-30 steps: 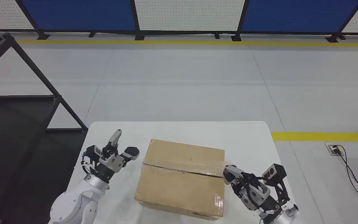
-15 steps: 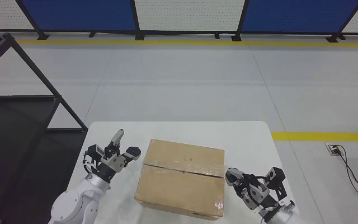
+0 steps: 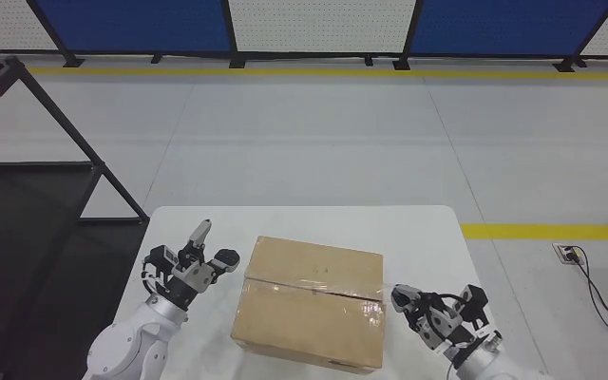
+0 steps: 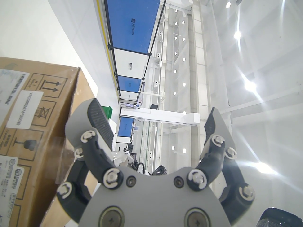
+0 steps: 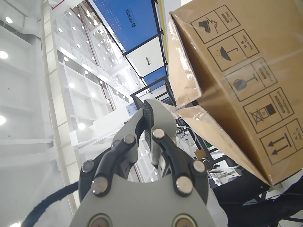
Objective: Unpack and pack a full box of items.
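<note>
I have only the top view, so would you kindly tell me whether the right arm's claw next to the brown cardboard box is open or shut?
Observer: The right claw is shut, its fingers pressed together with clear tape between them, beside the brown cardboard box.
Operator: Thank you. And how about the other arm?
Observer: The left claw is open and empty. The box face beside it carries black handling symbols and white stickers.
Operator: Is the box taped at the right arm's end?
Observer: Yes, glossy clear tape lies over the flaps near the seam there. I cannot tell whether it has been cut.
</note>
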`<state>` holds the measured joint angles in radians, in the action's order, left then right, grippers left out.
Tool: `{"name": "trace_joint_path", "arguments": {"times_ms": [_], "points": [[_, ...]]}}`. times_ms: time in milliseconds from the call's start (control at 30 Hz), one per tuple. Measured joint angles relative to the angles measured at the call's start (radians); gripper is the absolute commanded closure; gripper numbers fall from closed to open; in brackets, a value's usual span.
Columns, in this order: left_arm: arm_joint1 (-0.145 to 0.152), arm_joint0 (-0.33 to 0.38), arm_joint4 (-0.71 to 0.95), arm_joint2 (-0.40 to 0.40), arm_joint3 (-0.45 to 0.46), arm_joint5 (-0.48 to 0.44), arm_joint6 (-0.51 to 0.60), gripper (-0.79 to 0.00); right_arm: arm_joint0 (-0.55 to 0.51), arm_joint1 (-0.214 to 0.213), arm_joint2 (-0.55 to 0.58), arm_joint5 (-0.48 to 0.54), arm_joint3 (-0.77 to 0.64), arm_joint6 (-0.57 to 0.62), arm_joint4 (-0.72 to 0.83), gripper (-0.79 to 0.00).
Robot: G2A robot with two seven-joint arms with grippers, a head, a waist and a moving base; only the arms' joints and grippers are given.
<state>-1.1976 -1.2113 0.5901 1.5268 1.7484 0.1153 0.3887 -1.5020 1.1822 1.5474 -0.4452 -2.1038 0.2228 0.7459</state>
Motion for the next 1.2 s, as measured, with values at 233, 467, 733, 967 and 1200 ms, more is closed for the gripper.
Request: {"name": "trace_joint_path", "arguments": {"times_ms": [233,467,733,967,1200], "points": [[0.0,0.003,0.0,-0.004,-0.002,-0.001,0.001,-0.785,0.006,-0.002,-0.011,-0.017,0.003,0.014,-0.014,0.0],[0.005,-0.008,-0.012,0.001,0.009,0.016,0.054,-0.785,0.021,-0.003,-0.029,-0.003,0.005,0.029,-0.039,0.0],[0.014,-0.018,-0.065,-0.009,0.023,0.063,0.136,-0.785,0.019,-0.003,-0.03,0.015,0.001,0.028,-0.039,0.0],[0.015,-0.008,-0.089,-0.03,0.014,0.071,0.131,-0.785,0.002,-0.003,-0.02,0.078,-0.011,0.056,-0.048,0.0],[0.017,-0.004,-0.092,-0.034,0.01,0.073,0.126,-0.785,-0.012,-0.003,-0.015,0.107,-0.02,0.057,-0.047,0.0]]}}
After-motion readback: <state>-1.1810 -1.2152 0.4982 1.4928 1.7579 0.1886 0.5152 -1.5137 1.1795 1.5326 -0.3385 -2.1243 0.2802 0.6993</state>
